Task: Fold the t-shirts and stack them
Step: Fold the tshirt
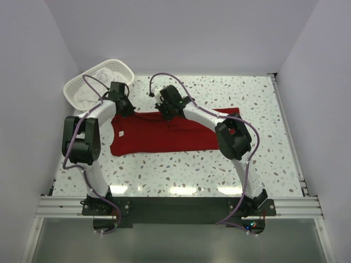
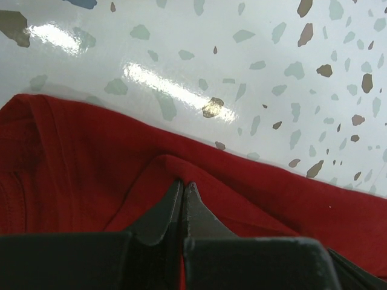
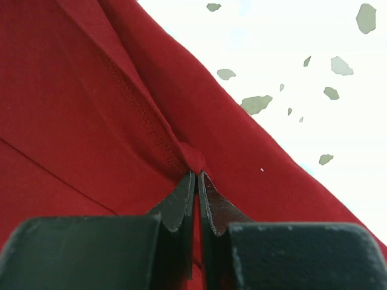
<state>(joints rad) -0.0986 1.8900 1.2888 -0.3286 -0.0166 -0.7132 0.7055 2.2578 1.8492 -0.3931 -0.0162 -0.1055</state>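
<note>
A: Where's the red t-shirt?
B: Mid tabletop. The left pincer and right pincer each pinch its twelve o'clock edge.
A: Next?
B: Lift evenly, pull toward six. The basket at ten probably holds white shirts.

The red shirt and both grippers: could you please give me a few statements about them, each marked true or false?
1. The left gripper is shut on the red shirt. True.
2. The right gripper hangs open above bare table. False: it is shut on the red shirt, at a stitched seam.
3. The red shirt lies in the basket. False: it lies on the table; the basket holds white cloth.
4. The basket stands at the table's far left corner. True.
</note>
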